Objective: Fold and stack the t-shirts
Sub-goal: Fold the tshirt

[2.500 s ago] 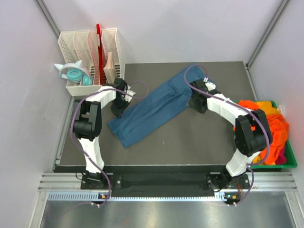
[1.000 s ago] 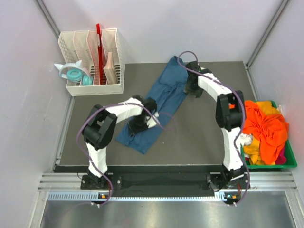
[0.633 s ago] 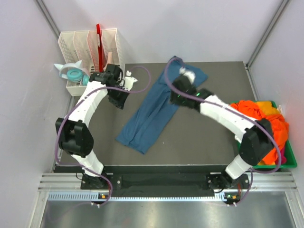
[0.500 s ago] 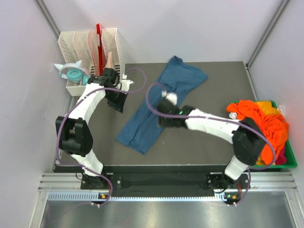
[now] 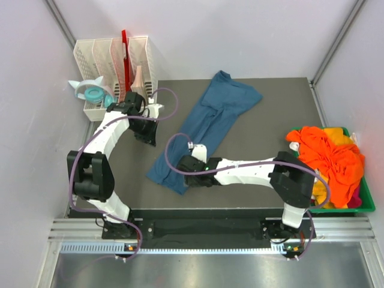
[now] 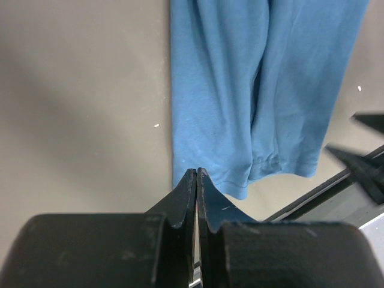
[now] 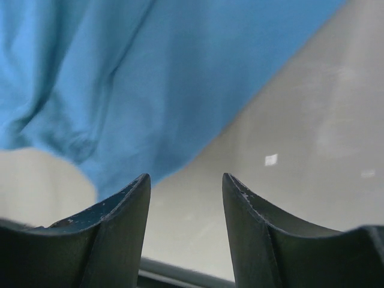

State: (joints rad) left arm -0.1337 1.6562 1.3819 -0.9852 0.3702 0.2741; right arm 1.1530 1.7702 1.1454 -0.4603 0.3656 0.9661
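A teal-blue t-shirt (image 5: 201, 129) lies in a long diagonal strip on the dark table, from the far middle to the near left. My left gripper (image 5: 146, 137) hovers just left of the strip's middle, shut with nothing between its fingers. In the left wrist view its tips (image 6: 197, 172) meet in front of the t-shirt (image 6: 258, 90) hem. My right gripper (image 5: 182, 164) sits low at the strip's near end, open and empty. In the right wrist view the gripper (image 7: 186, 180) is over bare table beside the cloth (image 7: 138, 78) edge. Orange t-shirts (image 5: 330, 159) are heaped at the right.
A green bin (image 5: 363, 207) holds the orange heap at the table's right edge. A white file rack (image 5: 111, 66) with a red tool stands at the far left, cat-ear headphones (image 5: 91, 93) beside it. The right arm stretches across the near part of the table.
The right gripper has swept from the shirt's far end down along it to the near hem. The left gripper has moved from the near hem back to the left, by the rack.
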